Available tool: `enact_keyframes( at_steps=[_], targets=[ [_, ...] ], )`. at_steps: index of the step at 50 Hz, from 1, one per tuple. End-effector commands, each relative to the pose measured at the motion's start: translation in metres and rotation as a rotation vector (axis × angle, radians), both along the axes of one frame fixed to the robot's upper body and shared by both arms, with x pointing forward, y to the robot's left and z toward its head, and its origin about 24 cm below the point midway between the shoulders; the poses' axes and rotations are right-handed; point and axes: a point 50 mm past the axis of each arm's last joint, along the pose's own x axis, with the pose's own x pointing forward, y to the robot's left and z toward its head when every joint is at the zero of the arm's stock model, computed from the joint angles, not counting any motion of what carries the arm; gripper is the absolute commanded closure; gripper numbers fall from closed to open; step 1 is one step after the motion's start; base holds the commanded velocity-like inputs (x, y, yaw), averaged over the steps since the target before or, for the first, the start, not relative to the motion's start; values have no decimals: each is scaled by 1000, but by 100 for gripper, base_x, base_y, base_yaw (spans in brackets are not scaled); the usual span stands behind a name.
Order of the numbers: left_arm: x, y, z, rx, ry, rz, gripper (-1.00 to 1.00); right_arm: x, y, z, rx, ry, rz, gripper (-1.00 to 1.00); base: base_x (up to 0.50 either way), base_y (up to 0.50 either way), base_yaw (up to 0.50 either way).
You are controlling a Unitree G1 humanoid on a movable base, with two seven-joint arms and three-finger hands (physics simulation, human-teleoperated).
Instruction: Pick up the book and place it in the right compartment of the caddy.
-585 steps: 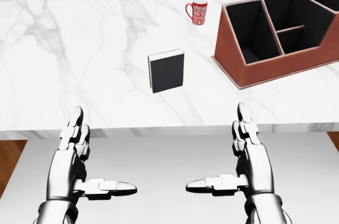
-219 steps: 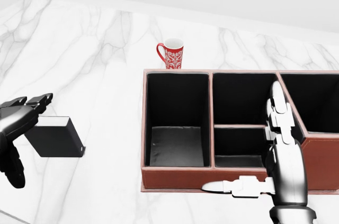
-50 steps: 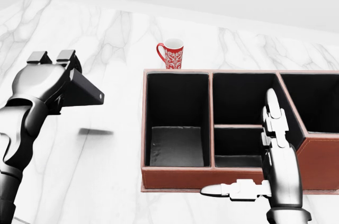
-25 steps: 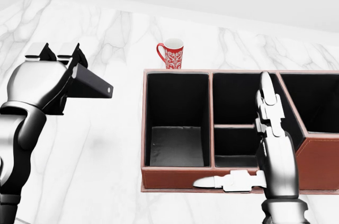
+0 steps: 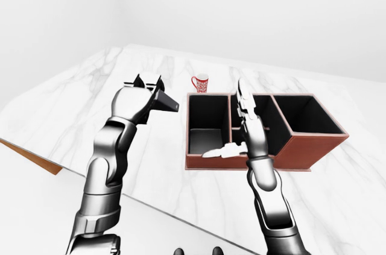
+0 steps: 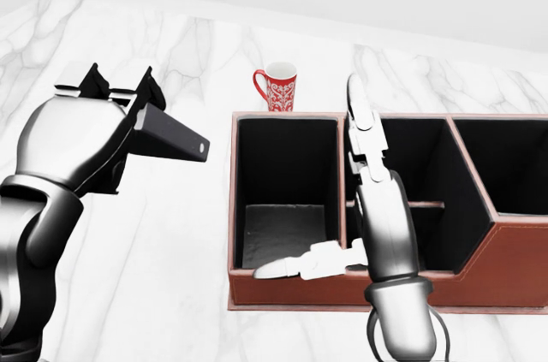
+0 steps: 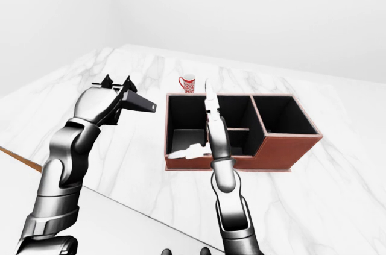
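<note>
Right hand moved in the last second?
Yes. The right hand shifted left against the caddy, from its right divider to its left one.

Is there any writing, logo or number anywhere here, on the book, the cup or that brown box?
None can be read.
Book, held in the left hand: plain black, no title showing.
Red mug: a white ornamental pattern, too small to tell whether it holds letters.
Brown caddy: plain walls, no label.
Marble counter: only grey veins.

Bare simulated room: marble counter, blank white walls.
</note>
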Motion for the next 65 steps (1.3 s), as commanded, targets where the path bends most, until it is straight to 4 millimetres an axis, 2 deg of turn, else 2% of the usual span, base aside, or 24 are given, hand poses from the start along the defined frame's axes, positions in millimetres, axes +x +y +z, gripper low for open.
enact_keyframes(
  at_steps=[1,14,18,20,22,29,46,47,55,65],
  targets=[
    [-17,-11,13,12,-71,-20,100,8,27,3,-20,-11,60,-100,0,0,0],
    [-25,-20,11,5,-70,-40,100,11,39,9,-9,-30,87,-100,0,0,0],
    [-29,-22,8,-3,-64,-47,100,9,42,16,-5,-61,98,-100,0,0,0],
    [-30,-23,9,-5,-68,-51,100,9,42,13,-6,-48,96,-100,0,0,0],
    [-32,-24,10,-8,-70,-55,100,7,44,22,1,-81,107,-100,0,0,0],
    [-41,-27,13,-12,-71,-72,100,12,47,14,-4,-45,107,-100,0,0,0],
    [-48,-33,22,-11,-88,-94,100,13,57,14,-14,-45,133,-100,0,0,0],
    [-48,-33,22,-11,-88,-95,100,12,58,20,-11,-66,140,-100,0,0,0],
    [-51,-34,19,-15,-83,-97,100,12,60,22,-10,-73,146,-100,0,0,0],
    [-59,-36,22,-27,-88,-114,100,18,62,10,-24,-24,135,-100,0,0,0]
  ],
)
